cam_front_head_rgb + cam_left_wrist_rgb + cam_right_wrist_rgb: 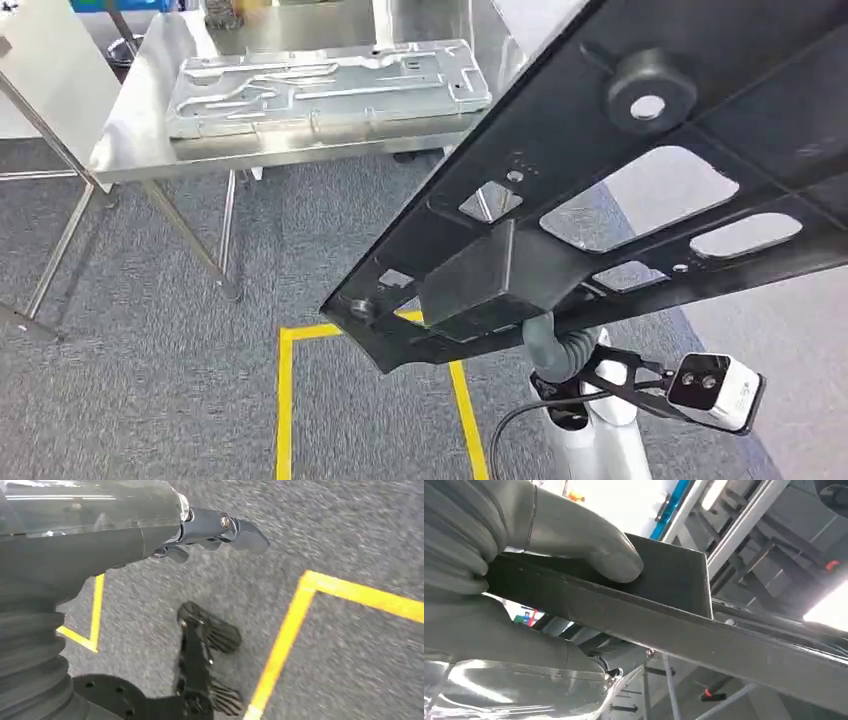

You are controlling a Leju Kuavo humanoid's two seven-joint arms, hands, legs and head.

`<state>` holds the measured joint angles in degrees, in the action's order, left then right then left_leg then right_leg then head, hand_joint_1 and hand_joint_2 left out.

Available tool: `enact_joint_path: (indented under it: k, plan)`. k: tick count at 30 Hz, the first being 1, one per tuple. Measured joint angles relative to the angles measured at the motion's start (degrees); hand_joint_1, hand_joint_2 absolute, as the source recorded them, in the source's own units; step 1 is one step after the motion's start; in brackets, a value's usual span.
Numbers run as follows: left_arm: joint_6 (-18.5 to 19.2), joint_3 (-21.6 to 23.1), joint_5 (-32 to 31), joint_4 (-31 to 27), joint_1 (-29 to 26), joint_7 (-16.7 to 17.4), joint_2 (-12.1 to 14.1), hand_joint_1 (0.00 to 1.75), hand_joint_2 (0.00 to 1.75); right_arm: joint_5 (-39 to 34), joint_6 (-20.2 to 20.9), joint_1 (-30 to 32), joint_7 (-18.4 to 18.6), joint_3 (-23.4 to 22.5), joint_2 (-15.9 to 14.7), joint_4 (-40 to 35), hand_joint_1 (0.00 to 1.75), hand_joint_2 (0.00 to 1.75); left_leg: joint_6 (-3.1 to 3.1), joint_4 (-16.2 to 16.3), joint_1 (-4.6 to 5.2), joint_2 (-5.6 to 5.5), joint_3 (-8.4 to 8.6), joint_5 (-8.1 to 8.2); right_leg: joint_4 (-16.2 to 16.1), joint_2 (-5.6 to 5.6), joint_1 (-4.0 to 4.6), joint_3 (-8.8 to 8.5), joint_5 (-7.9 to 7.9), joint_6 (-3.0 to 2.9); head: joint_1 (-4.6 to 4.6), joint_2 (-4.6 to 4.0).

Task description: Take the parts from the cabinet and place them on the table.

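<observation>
Right hand [524, 570] grips a large black panel [640, 190] from below: in the right wrist view its thick grey thumb presses flat on a raised black tab of the part, while the grey palm sits under the panel's edge. The darker fingers are hidden behind the panel there, and in the head view the hand itself is almost wholly covered by the part, with just a ribbed grey wrist cover [555, 345] showing beneath it. The panel is carried tilted in the air, crossing the head view from lower centre to the upper right, where it is cut off by the frame; pale cut-outs and a round boss mark its face.

Left hand [210, 532] hangs over grey carpet with nothing in it, its dark fingers held fairly straight and close together; whether they are fully spread is hard to judge from this angle. Yellow tape lines [290, 400] run on the carpet below.

Farther off stands a steel table [135, 140], and on it lies a silver embossed metal panel [330, 85], flat, its far edge clear against the steel table top.
</observation>
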<state>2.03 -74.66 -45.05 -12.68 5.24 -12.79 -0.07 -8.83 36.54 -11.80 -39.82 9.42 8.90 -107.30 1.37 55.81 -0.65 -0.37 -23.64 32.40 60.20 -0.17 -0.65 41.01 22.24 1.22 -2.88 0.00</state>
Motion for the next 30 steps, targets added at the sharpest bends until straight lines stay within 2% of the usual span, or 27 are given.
enact_joint_path:
  k: [1,2,3,4,5,6,7,8,9,10,11,12,13,15,16,17,18,19,20,21,22,24,25,26,27,28,30]
  plan:
    - [-0.1,0.0,0.0,0.0,0.1,0.0,-0.1,0.0,1.75,0.2,-0.4,0.0,0.0,0.0,0.0,0.2,1.75,1.75,-0.32,0.4,0.25,-0.2,1.17,0.95,-1.8,0.04,0.26,0.13,-2.82,-0.18,-0.02,0.0]
    - [-0.2,0.0,0.1,0.0,0.2,0.1,-0.1,0.0,1.75,0.7,-1.0,0.0,0.0,0.0,0.0,0.4,1.75,1.75,-0.72,-0.2,0.39,-0.04,1.61,2.0,-1.3,0.09,0.43,-0.26,-2.29,-0.48,-0.07,0.0]
    - [-0.2,0.0,0.1,0.0,0.3,0.0,-0.1,0.0,1.75,1.0,-1.4,-0.1,0.0,0.0,0.0,0.5,1.75,1.75,-1.08,-0.5,0.39,0.06,3.23,1.88,-1.4,0.38,0.47,-0.87,-1.92,-0.84,-0.02,0.0]
    - [-0.2,0.0,0.1,0.0,0.3,0.0,-0.1,0.0,1.75,1.4,-2.0,-0.3,0.0,0.0,0.0,0.5,1.75,1.75,-1.46,0.5,0.43,0.03,2.78,0.65,-1.7,0.45,0.29,-1.53,-1.4,-1.37,-0.04,0.0]
    - [-0.2,0.0,0.2,0.0,0.4,0.0,0.0,0.0,1.75,2.0,-2.4,-0.5,0.0,0.1,0.0,0.6,1.75,1.75,-1.64,1.3,0.38,0.01,2.7,0.5,-1.8,0.42,0.29,-2.52,-1.43,-1.87,-0.07,0.0]
    - [-0.1,0.0,0.2,0.0,0.5,0.0,0.0,0.0,1.75,2.5,-3.4,-0.6,0.0,0.3,-0.1,0.6,1.75,1.75,-1.71,4.0,0.15,0.05,1.93,0.38,-2.2,0.15,0.26,-3.27,-1.03,-2.19,-0.02,0.0]
    - [-0.1,0.0,0.2,0.0,0.8,0.0,-0.1,0.0,1.75,2.7,-4.3,-0.7,0.0,0.6,-0.1,0.7,1.75,1.75,-1.99,7.8,0.07,0.06,-0.32,0.85,-2.2,-0.02,0.32,-3.75,-0.48,-2.58,-0.05,0.0]
    - [-0.1,0.0,0.2,0.0,0.8,-0.1,-0.1,0.0,1.75,2.8,-4.8,-0.7,0.1,0.9,-0.2,0.8,1.75,1.75,-2.21,11.4,-0.03,0.06,-2.92,2.55,-2.2,-0.19,0.42,-4.21,0.02,-2.75,-0.06,0.0]
    - [-0.1,0.0,0.2,0.0,0.7,-0.1,-0.1,0.0,1.75,2.8,-4.9,-0.7,0.0,1.1,-0.3,1.0,1.75,1.75,-2.44,14.7,-0.03,0.06,-5.63,5.26,-2.2,-0.19,0.5,-4.65,0.61,-2.85,-0.04,0.0]
    - [-0.2,0.0,0.2,0.0,0.5,-0.1,-0.1,0.0,1.75,2.6,-4.9,-0.6,0.1,1.2,-0.4,1.2,1.75,1.75,-2.65,16.6,-0.03,0.06,-7.78,7.68,-2.2,-0.13,0.6,-5.09,1.07,-2.84,-0.05,0.0]
    - [-0.2,0.0,0.2,0.0,0.3,-0.1,-0.1,0.0,1.75,2.2,-4.7,-0.5,0.1,1.3,-0.4,1.3,1.75,1.75,-2.7,16.9,-0.03,0.06,-9.27,8.66,-2.2,-0.14,0.69,-5.62,1.53,-2.84,-0.07,0.0]
    - [-0.2,0.0,0.1,0.0,0.1,-0.1,-0.1,0.0,1.75,1.8,-4.5,-0.4,0.1,1.2,-0.5,1.3,1.75,1.75,-2.46,15.2,-0.02,0.07,-9.76,7.68,-2.2,-0.15,0.79,-6.21,2.01,-2.82,-0.04,0.0]
    - [-0.2,0.0,0.1,0.0,0.0,-0.1,-0.1,0.0,1.75,1.8,-4.5,-0.4,0.0,1.2,-0.5,1.3,1.75,1.75,-2.11,12.1,-0.02,0.07,-9.43,4.89,-2.2,-0.18,0.89,-6.84,2.45,-2.82,-0.04,0.0]
    - [-0.2,0.0,0.0,0.0,-0.1,0.0,0.0,0.0,1.75,1.8,-4.2,-0.4,0.0,1.2,-0.5,1.3,1.75,1.75,-0.84,3.1,0.3,0.49,-7.67,-3.94,-2.3,-0.39,1.02,-7.76,3.28,-2.7,-0.04,0.0]
    - [-0.2,0.0,0.0,0.0,-0.1,0.0,0.1,0.0,1.75,1.8,-4.0,-0.3,0.1,1.2,-0.4,1.3,1.75,1.75,-0.68,3.2,0.76,0.5,-8.12,-3.83,-2.1,-0.36,1.18,-8.35,3.47,-2.41,-0.02,0.0]
    - [-0.2,0.0,0.0,0.0,0.0,0.0,0.1,0.0,1.75,1.8,-3.9,-0.2,0.0,1.2,-0.5,1.4,1.75,1.75,-0.49,2.8,0.95,0.37,-8.22,-2.0,-2.2,-0.06,1.03,-8.15,3.66,-1.96,-0.07,0.0]
    - [-0.2,0.0,0.0,0.0,0.0,0.0,0.1,0.0,1.75,1.8,-3.8,-0.2,0.0,1.2,-0.4,1.3,1.75,1.75,-0.11,2.3,1.06,0.39,-8.07,-3.18,-2.4,-0.08,1.0,-8.23,3.85,-1.6,-0.09,0.0]
    - [-0.2,0.0,0.0,0.0,-0.1,0.0,0.2,0.0,1.75,1.8,-3.8,-0.1,0.0,1.1,-0.5,1.3,1.75,1.75,0.41,1.8,0.88,0.15,-7.74,-4.44,-0.6,-0.06,1.01,-8.19,2.92,-1.17,-0.07,0.0]
    - [-0.2,0.0,-0.1,0.0,-0.1,0.0,0.2,0.0,1.75,1.7,-3.8,-0.2,0.0,1.1,-0.5,1.2,1.75,1.75,0.79,1.6,0.76,0.09,-7.11,-4.59,-0.5,-0.03,1.12,-8.25,2.92,-0.72,-0.07,0.0]
    - [-0.1,0.0,-0.2,0.0,0.0,0.0,0.1,0.0,1.75,1.7,-3.8,-0.1,0.0,1.1,-0.5,1.2,1.75,1.75,0.85,1.3,0.54,0.12,-6.27,-4.84,0.5,0.01,0.9,-8.05,3.87,-0.34,-0.07,0.0]
    - [-0.1,0.0,-0.2,0.0,0.1,0.0,0.1,0.0,1.75,1.7,-3.8,-0.2,0.0,1.0,-0.5,1.1,1.75,1.75,0.97,1.3,0.45,0.06,-6.05,-4.78,2.4,0.13,0.89,-7.15,5.26,0.07,-0.04,0.0]
    - [0.0,0.0,-0.4,0.0,0.2,0.0,0.1,0.0,1.75,1.7,-3.8,-0.1,0.0,0.8,-0.5,1.0,1.75,1.75,1.17,1.3,0.44,0.03,-5.94,-4.48,10.1,0.15,0.47,-2.57,9.11,0.48,-0.04,0.0]
    - [0.0,0.0,-0.4,0.0,0.1,0.0,0.1,0.0,1.75,1.7,-3.8,0.1,0.0,0.7,-0.5,1.0,1.75,1.75,1.15,1.3,0.44,0.01,-5.86,-4.19,13.7,0.14,0.3,-0.05,10.39,0.84,-0.04,0.0]
    - [0.0,0.0,-0.4,0.0,0.0,0.0,0.1,0.0,1.75,1.7,-3.8,0.3,0.0,0.7,-0.5,1.0,1.75,1.75,1.07,1.3,0.42,-0.08,-5.61,-3.86,15.3,0.13,0.17,1.54,10.39,1.06,-0.04,0.0]
    - [0.0,0.0,-0.4,0.0,0.0,0.0,0.1,0.0,1.75,1.7,-3.8,0.5,0.0,0.6,-0.5,1.0,1.75,1.75,0.92,1.3,0.37,-0.17,-5.18,-3.44,14.0,0.12,0.02,1.74,9.08,1.18,-0.04,0.0]
    - [0.0,0.0,-0.4,0.0,0.0,0.0,0.1,0.0,1.75,1.7,-3.8,0.5,0.0,0.6,-0.5,1.0,1.75,1.75,0.76,1.3,0.33,-0.27,-4.6,-3.0,10.8,0.12,-0.1,0.79,6.84,1.16,-0.06,0.0]
    - [0.0,0.0,-0.4,0.0,0.0,0.0,0.0,0.0,1.75,1.7,-3.7,0.4,0.0,0.6,-0.5,0.9,1.75,1.75,0.39,1.3,0.28,-0.37,-3.03,-1.83,0.9,0.14,-0.09,-2.85,0.79,0.72,-0.04,0.0]
